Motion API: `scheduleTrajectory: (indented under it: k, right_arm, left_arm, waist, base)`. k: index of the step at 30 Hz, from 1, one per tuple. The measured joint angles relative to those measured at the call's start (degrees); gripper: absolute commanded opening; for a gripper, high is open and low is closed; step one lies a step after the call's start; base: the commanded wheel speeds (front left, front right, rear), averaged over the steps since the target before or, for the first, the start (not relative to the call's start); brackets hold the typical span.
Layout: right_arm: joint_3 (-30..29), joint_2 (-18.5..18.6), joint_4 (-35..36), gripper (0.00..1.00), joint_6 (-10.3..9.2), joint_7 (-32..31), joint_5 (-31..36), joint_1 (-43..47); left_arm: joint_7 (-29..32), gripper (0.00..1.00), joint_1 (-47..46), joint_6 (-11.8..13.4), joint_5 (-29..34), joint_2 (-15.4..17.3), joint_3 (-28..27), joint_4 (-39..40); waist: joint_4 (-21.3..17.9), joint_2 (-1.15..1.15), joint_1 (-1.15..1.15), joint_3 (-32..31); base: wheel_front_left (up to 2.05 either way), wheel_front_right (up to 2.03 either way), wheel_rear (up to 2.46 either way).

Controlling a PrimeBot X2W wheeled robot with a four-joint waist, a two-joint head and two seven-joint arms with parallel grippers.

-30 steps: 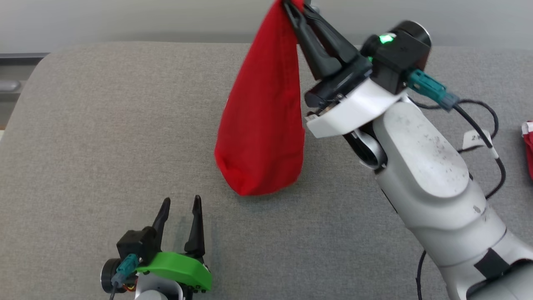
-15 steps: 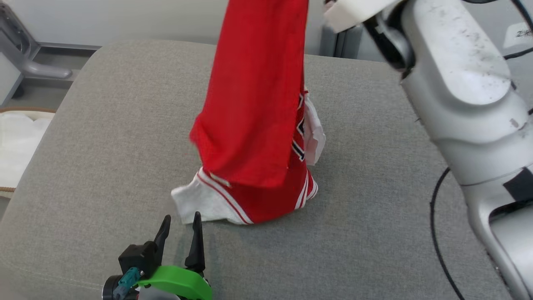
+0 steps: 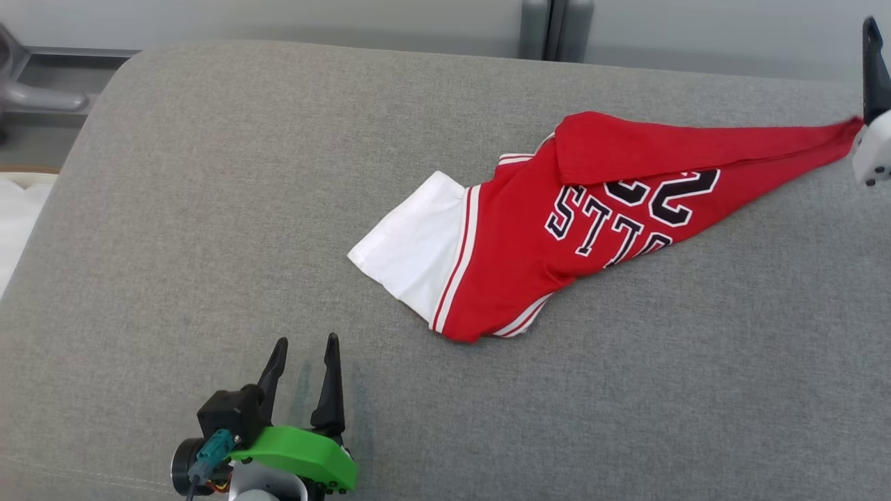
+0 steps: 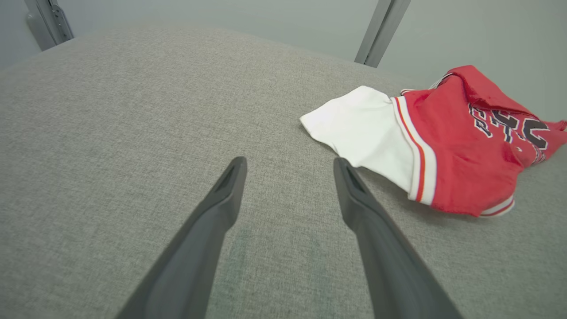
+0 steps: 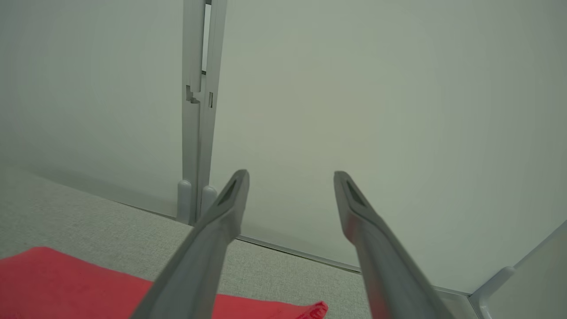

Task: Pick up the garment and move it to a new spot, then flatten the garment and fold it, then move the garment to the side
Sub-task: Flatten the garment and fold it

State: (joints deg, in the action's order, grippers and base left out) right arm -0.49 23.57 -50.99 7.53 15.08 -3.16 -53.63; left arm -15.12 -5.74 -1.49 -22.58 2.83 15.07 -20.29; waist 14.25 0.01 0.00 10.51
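1. A red garment (image 3: 515, 271) with a white panel (image 3: 411, 243), white stripes and black lettering lies rumpled on a desk (image 3: 209, 209) covered in grey fabric.
2. The left jaws are spread wide with nothing between them. Their two dark fingers (image 3: 328, 383) point out over bare desk.
3. Seen from the left jaws, the garment lies ahead and to the right, apart from them. The white panel is its nearest part, near the right-hand fingertip in the left wrist view.
4. The garment narrows into a long red tail (image 3: 731, 149) that runs away from the left jaws toward the right jaws.
5. The right jaws are also spread wide and hold nothing. They point at a pale wall (image 5: 398, 110) with a grey post (image 5: 195, 133).
6. The tip of the tail lies just below the right jaws, near the base of the fingers. In the head view it reaches the white housing (image 3: 870, 153) under them.
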Motion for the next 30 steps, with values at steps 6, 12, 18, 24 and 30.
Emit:
scheduleTrajectory:
  k: [6, 12, 18, 24, 30]
  right_arm:
    - [-4.0, -3.9, 4.0, 1.0, 0.0, 0.0, 1.8, 8.0]
    - [4.1, -8.8, 9.0, 1.0, 0.0, 0.0, 0.3, 10.7]
    - [16.1, -12.1, 9.7, 1.0, 0.0, 0.0, -3.9, 10.6]
    - [22.9, -12.7, 5.8, 0.97, 0.0, 0.0, -5.9, 7.8]
    - [23.3, -12.2, 2.7, 0.85, 0.0, 0.0, -5.8, 6.0]
  left_arm:
    - [0.0, 1.0, -0.5, 0.0, 0.0, 0.0, -0.1, 0.1]
    - [0.0, 1.0, -1.8, 0.0, -0.1, 0.0, 0.7, 0.4]
    - [0.0, 1.0, -3.3, 0.1, -1.2, 0.0, 2.4, 1.4]
    - [0.0, 1.0, -4.9, 0.7, -2.3, 0.0, 4.3, 2.5]
    - [0.0, 1.0, -5.5, 1.0, -3.0, 0.0, 5.2, 3.2]
  waist:
    - [-1.4, 0.0, 0.0, 1.4]
    - [-1.8, 0.0, 0.0, 3.0]
    - [-0.8, 0.0, 0.0, 4.8]
    - [1.2, 0.0, 0.0, 7.0]
    - [3.5, -0.01, 0.0, 9.0]
  base:
    - [0.0, 0.0, 0.0]
    - [0.0, 0.0, 0.0]
    - [0.0, 0.0, 0.0]
    - [0.0, 0.0, 0.0]
    - [0.0, 0.0, 0.0]
